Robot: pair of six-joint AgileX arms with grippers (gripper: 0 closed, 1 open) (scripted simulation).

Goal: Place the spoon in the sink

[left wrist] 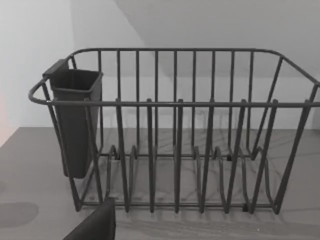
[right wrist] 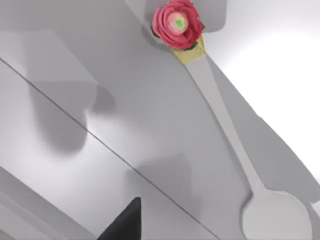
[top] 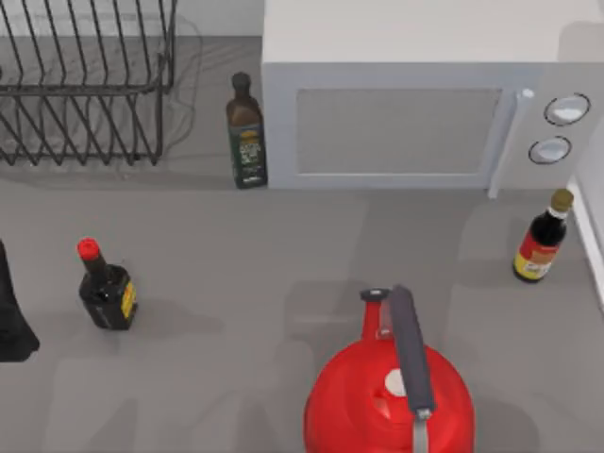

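Observation:
The spoon [right wrist: 227, 130] is pale grey, with a red rose [right wrist: 177, 23] on the end of its handle and its bowl [right wrist: 277, 215] at the other end. In the right wrist view it lies flat on a smooth grey surface crossed by a thin seam. A dark part of my right gripper [right wrist: 122, 225] shows apart from the spoon, not touching it. I cannot tell whether that surface is the sink. My left gripper [top: 14, 316] sits at the table's left edge, and its wrist view faces the dish rack [left wrist: 175, 105].
A red kettle [top: 377, 401] with a grey handle stands front centre. A microwave [top: 415, 94] and green bottle [top: 247, 137] are at the back. A dark red-capped bottle [top: 106, 288] stands left, a sauce bottle [top: 541, 241] right. A white edge [top: 593, 245] runs along the far right.

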